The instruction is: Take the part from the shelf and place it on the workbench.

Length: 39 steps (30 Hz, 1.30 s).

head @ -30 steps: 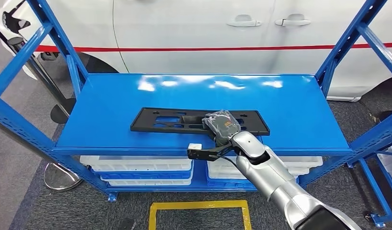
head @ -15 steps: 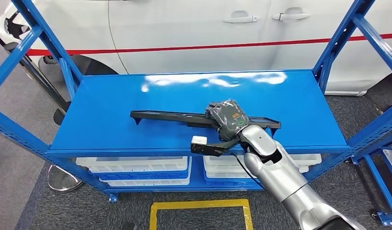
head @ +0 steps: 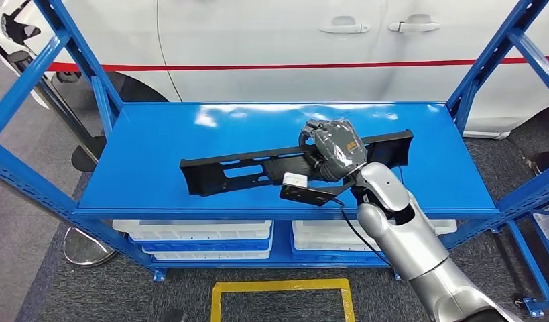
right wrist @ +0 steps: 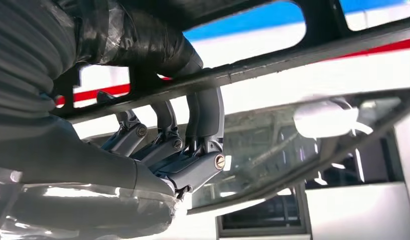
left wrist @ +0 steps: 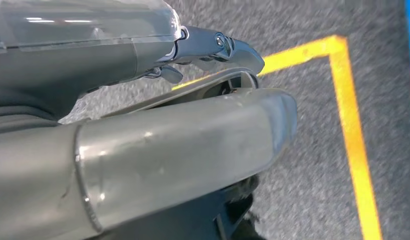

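The part (head: 238,169) is a long black plastic plate with cut-outs. It hangs tilted on edge just above the blue shelf top (head: 157,134), its right end higher than its left. My right hand (head: 335,149) grips it near the middle. In the right wrist view the fingers (right wrist: 202,115) curl around the long outer edge of the part (right wrist: 293,55). My left hand (left wrist: 157,125) hangs over the grey floor with nothing in it, thumb and fingers apart.
Blue uprights (head: 77,54) frame the shelf on both sides. White bins (head: 204,235) sit on the lower level. A white car (head: 258,40) stands close behind. A yellow tape square (head: 278,288) marks the carpet in front of the shelf.
The part has come up off the shelf top and tipped from flat onto its edge. My right hand has risen and moved farther back with it.
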Each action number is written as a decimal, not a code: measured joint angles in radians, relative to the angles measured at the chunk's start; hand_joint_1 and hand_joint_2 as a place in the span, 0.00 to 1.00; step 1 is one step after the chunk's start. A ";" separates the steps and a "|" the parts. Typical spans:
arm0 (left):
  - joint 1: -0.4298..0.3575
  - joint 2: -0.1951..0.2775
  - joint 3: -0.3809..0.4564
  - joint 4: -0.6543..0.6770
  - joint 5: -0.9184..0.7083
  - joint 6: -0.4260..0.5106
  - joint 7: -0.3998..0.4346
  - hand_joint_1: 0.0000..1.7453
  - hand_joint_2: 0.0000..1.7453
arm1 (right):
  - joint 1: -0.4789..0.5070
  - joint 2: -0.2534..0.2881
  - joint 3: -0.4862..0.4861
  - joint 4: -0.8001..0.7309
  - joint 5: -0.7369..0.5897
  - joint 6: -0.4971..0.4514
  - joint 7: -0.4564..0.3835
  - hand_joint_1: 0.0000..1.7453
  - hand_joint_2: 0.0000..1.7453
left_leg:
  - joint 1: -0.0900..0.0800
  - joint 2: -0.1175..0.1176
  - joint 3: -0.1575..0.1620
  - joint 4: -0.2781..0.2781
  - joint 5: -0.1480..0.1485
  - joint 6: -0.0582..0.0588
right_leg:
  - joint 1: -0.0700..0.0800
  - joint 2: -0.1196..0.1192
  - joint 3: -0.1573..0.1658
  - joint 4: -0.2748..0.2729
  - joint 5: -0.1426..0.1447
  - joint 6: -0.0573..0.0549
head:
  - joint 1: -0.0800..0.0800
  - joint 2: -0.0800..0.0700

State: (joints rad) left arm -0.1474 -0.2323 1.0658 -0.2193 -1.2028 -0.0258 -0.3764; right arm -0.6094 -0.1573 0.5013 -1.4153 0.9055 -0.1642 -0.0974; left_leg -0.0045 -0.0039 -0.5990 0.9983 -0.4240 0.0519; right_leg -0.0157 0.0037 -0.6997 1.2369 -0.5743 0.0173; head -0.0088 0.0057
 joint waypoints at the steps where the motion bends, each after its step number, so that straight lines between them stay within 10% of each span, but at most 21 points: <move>1: 0.000 0.000 0.000 0.000 0.001 0.000 -0.007 0.00 1.00 | 0.010 -0.003 -0.006 -0.010 -0.017 -0.011 -0.007 1.00 1.00 | -0.001 0.000 0.000 0.002 -0.001 0.002 | 0.000 0.000 -0.028 0.052 -0.015 0.001 | 0.000 0.000; 3: 0.002 0.000 0.000 0.000 0.002 0.000 -0.027 0.00 1.00 | 0.033 -0.010 -0.021 -0.040 -0.055 -0.031 -0.020 1.00 1.00 | -0.001 -0.002 0.000 0.009 -0.007 0.003 | -0.002 -0.001 -0.042 0.067 0.006 0.004 | 0.000 0.000; 7: 0.002 0.000 -0.002 0.000 -0.002 0.005 -0.061 0.00 1.00 | 0.059 -0.025 -0.055 -0.112 -0.113 -0.048 -0.036 1.00 1.00 | 0.000 -0.005 -0.008 0.047 -0.033 -0.014 | -0.007 -0.001 0.051 -0.138 0.108 0.005 | 0.000 0.000; 12: 0.003 0.000 -0.012 0.000 -0.010 0.033 -0.074 0.00 1.00 | 0.069 -0.041 -0.088 -0.147 -0.135 -0.048 -0.036 1.00 1.00 | 0.000 -0.003 -0.021 0.076 -0.054 -0.029 | -0.005 0.002 0.059 -0.160 0.109 -0.020 | -0.001 0.000; 17: 0.005 -0.009 -0.018 0.000 0.003 0.087 -0.133 0.00 1.00 | 0.093 -0.046 -0.139 -0.202 -0.198 -0.089 -0.055 1.00 1.00 | 0.008 -0.002 -0.134 0.316 -0.159 -0.043 | -0.002 -0.001 0.065 -0.163 0.109 -0.032 | -0.001 0.000; 22: 0.009 -0.026 -0.018 0.000 0.012 0.118 -0.169 0.00 1.00 | 0.154 -0.049 -0.203 -0.278 -0.292 -0.136 -0.098 1.00 1.00 | -0.009 -0.002 -0.035 0.099 -0.037 -0.009 | 0.003 -0.001 0.070 -0.167 0.108 -0.031 | 0.000 0.000; 26: 0.012 -0.028 -0.018 0.000 0.018 0.094 -0.180 0.00 0.00 | 0.195 -0.052 -0.242 -0.321 -0.360 -0.147 -0.124 1.00 1.00 | -0.016 -0.003 -0.004 0.031 -0.024 0.002 | 0.000 0.000 0.072 -0.177 0.113 -0.016 | 0.000 0.000; 33: 0.019 -0.035 -0.018 0.000 0.019 0.054 -0.219 0.00 0.00 | 0.289 -0.069 -0.351 -0.407 -0.505 -0.159 -0.199 1.00 1.00 | -0.009 -0.002 0.016 -0.009 -0.004 0.015 | -0.003 -0.001 -0.028 0.055 -0.005 0.008 | 0.000 0.000; 36: 0.021 -0.038 -0.018 0.000 0.019 0.054 -0.229 0.00 0.00 | 0.331 -0.070 -0.391 -0.438 -0.534 -0.159 -0.223 1.00 1.00 | -0.004 -0.002 0.012 0.011 -0.017 0.001 | -0.016 -0.003 0.044 -0.075 0.067 0.023 | 0.000 0.000; 39: 0.020 -0.038 -0.019 0.000 0.018 0.058 -0.234 0.00 0.00 | 0.363 -0.070 -0.421 -0.457 -0.547 -0.158 -0.240 1.00 1.00 | -0.006 -0.003 -0.001 0.044 -0.035 -0.015 | -0.016 0.004 0.088 -0.163 0.086 0.011 | 0.000 0.000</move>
State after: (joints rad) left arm -0.1270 -0.2707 1.0470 -0.2190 -1.1843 0.0322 -0.6107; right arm -0.2466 -0.2271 0.0803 -1.8723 0.3581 -0.3223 -0.3369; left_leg -0.0100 -0.0070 -0.6004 1.0426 -0.4590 0.0365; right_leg -0.0312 0.0074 -0.6118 1.0738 -0.4882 0.0285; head -0.0092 0.0057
